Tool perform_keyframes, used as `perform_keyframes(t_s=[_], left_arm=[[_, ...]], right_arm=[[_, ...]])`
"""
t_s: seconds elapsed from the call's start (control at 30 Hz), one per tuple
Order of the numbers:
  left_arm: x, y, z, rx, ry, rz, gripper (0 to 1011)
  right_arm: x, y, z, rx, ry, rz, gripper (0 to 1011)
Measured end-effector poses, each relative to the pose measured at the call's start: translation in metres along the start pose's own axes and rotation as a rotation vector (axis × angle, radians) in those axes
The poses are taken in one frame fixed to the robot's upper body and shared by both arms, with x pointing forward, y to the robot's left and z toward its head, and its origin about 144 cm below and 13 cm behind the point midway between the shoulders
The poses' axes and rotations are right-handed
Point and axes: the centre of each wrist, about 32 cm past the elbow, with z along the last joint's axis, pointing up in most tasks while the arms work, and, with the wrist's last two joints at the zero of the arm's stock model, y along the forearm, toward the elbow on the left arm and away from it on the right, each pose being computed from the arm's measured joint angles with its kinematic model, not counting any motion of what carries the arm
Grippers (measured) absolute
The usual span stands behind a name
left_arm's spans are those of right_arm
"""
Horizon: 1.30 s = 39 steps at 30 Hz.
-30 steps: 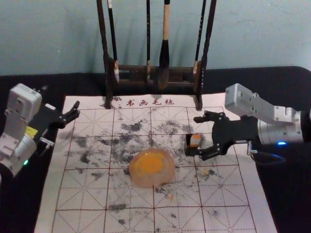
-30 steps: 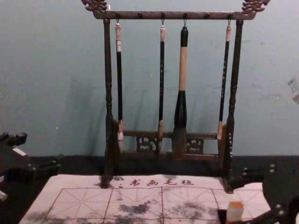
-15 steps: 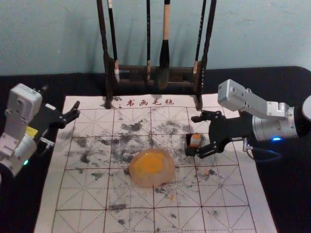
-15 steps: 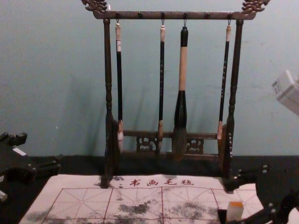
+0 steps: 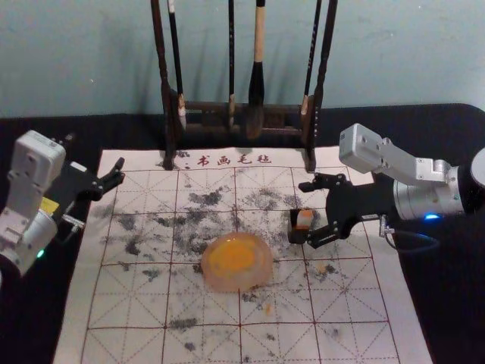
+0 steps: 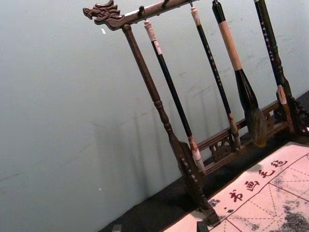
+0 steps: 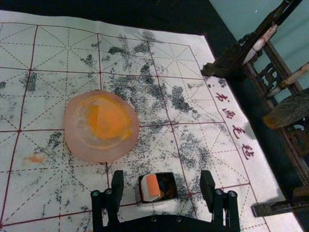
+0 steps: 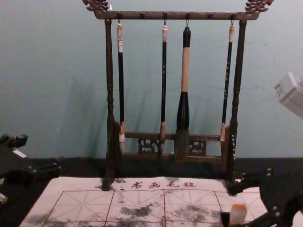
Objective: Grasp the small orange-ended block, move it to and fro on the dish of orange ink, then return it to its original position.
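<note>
Since a second ago our right pincer (image 7: 162, 178) has shifted a little inward from the tabletop's right edge (image 5: 455, 334), and it stands spread at the orange-ended block (image 7: 152, 185), which sits in its small black box (image 5: 296, 236). We judge the grasp, the strokes on the ink dish (image 7: 75, 136) and the return all remain; our left pincer (image 8: 40, 154) idles spread near the left edge.

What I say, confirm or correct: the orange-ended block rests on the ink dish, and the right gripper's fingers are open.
Not on the ink dish: the right wrist view shows the orange-ended block in the dark box. The right gripper has open fingers.
</note>
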Motion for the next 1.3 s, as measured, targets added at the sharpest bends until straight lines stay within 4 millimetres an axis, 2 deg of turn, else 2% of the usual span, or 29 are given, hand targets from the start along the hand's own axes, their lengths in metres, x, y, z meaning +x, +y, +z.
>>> perform_keyframes(t_s=[0.1,0.5,0.6,0.63,0.73,1.0,1.13,1.3], left_arm=[[0.0000,0.0000,0.0000,0.000,0.000,0.000,1001],[0.0000,0.0000,0.0000,0.000,0.000,0.000,1001],[0.0000,0.0000,0.0000,0.000,0.000,0.000,1001],[0.0000,0.0000,0.0000,0.000,0.000,0.000,1001],[0.0000,0.0000,0.0000,0.000,0.000,0.000,1001],[0.0000,0.0000,0.0000,0.000,0.000,0.000,1001],[0.0000,0.0000,0.0000,0.000,0.000,0.000,1001],[0.0000,0.0000,0.0000,0.000,0.000,0.000,1001]], right_arm=[[0.0000,-0.0001,0.0000,0.000,0.000,0.000,1000],[0.0001,-0.0002,0.0001,0.002,0.001,-0.001,738],[0.0000,-0.0002,0.0000,0.002,0.001,-0.001,639],[0.0000,-0.0003,0.0000,0.002,0.001,-0.001,578],[0.0000,-0.0002,0.0000,0.002,0.001,-0.001,504],[0.0000,-0.0002,0.0000,0.002,0.000,-0.001,218],[-0.0001,-0.0002,0.0000,0.002,0.000,-0.001,150],[-0.0002,-0.0002,-0.0001,0.004,0.002,-0.001,142]])
